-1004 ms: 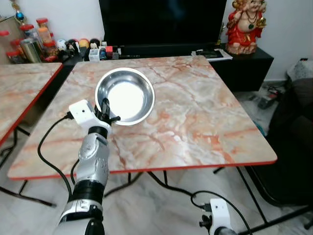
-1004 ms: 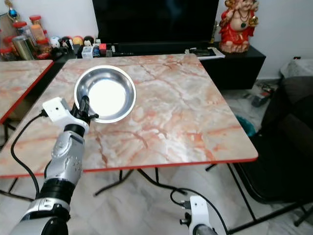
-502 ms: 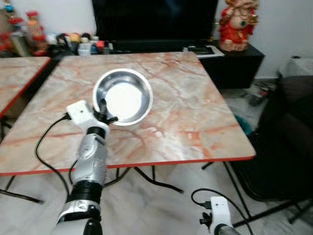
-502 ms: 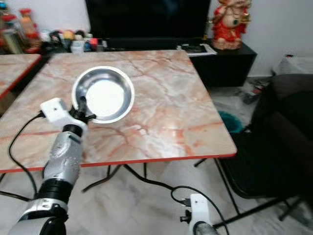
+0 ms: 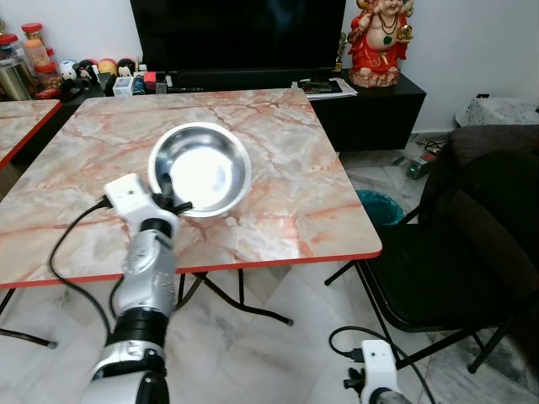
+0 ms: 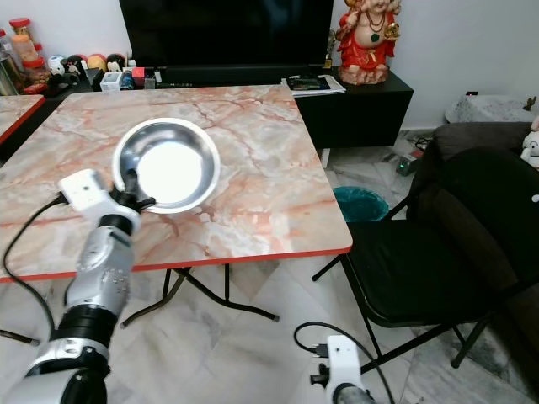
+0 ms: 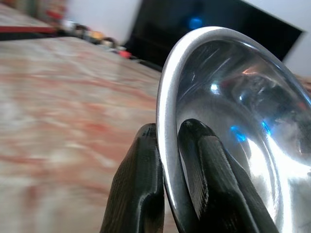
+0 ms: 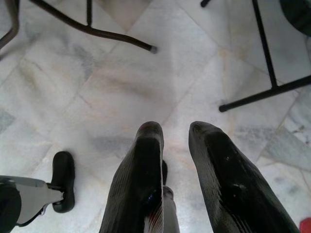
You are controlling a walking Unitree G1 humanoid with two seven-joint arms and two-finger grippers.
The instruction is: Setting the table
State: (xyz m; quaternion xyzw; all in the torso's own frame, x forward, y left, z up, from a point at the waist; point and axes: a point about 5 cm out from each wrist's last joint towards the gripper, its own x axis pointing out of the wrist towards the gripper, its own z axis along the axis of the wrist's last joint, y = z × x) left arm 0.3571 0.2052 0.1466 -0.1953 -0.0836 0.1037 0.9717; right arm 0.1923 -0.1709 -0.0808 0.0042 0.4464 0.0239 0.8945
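**Steel bowl, rim-pinched over marble table: slip and tilt hazards**

Item: steel bowl, round, polished, positioned over the marble table, at about the middle of its width; whether the base rests on the top cannot be told.

Holder: left gripper, fingers closed narrowly on the near rim, one inside the wall, one outside.

Idle: right gripper, hanging low over the floor tiles, fingers slightly parted, holding nothing.

Risks, judged: the grip covers a thin smooth edge only, so the bowl may pivot or slide out if moved quickly. Releasing it tilted may make it rock or skate toward the red table edge. The folding chair stands close beside the table.
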